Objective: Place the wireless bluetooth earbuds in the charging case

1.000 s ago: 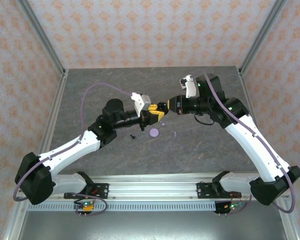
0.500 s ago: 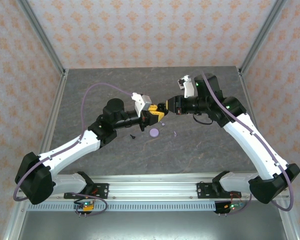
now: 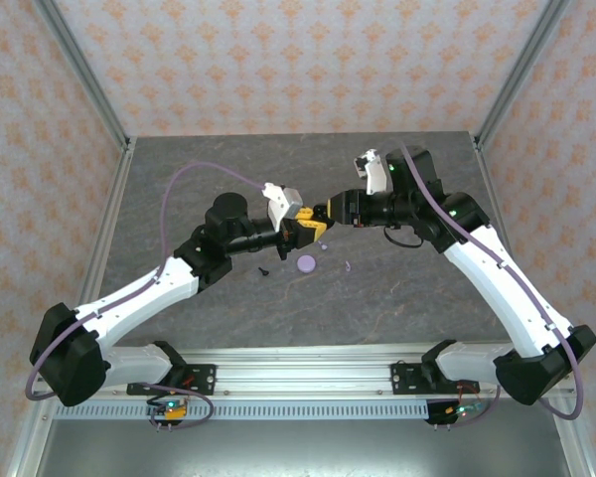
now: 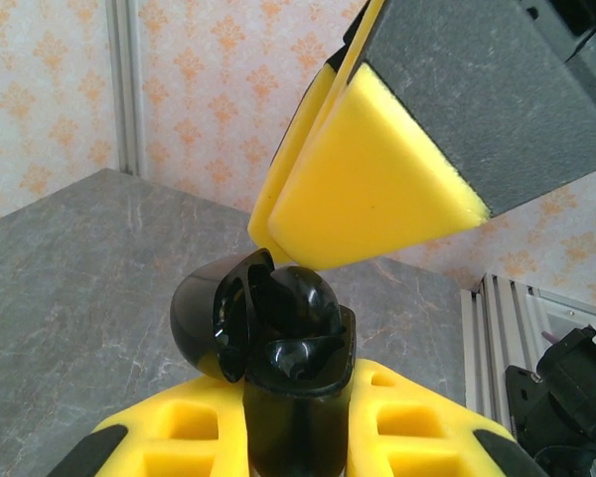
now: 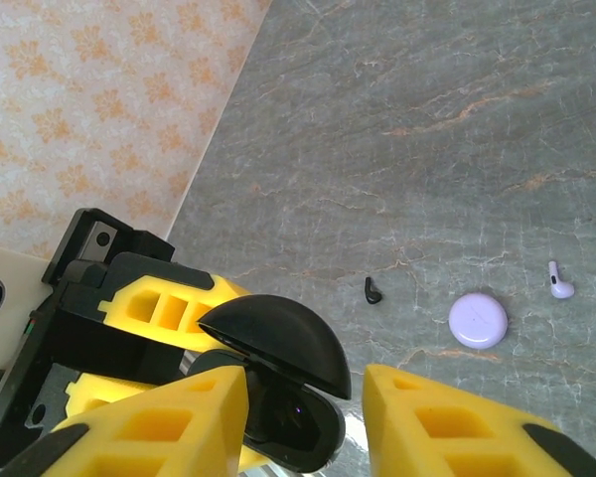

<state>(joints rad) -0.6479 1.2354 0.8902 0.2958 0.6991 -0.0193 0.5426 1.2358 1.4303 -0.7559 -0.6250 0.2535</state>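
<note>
Open black case (image 4: pixel 288 348), loose black earbud (image 5: pixel 373 290)

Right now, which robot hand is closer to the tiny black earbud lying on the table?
Left. The left gripper, shut on the black case, hangs just beyond the black earbud. The right gripper is farther off to the right, open beside that case's lid.

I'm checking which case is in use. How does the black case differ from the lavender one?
The black case is held off the table in the left gripper; the lavender case lies on the table. The black case's lid is hinged open; the lavender case looks shut, a plain disc. The black case is glossy and dark, the lavender case pale. Both are rounded.
</note>
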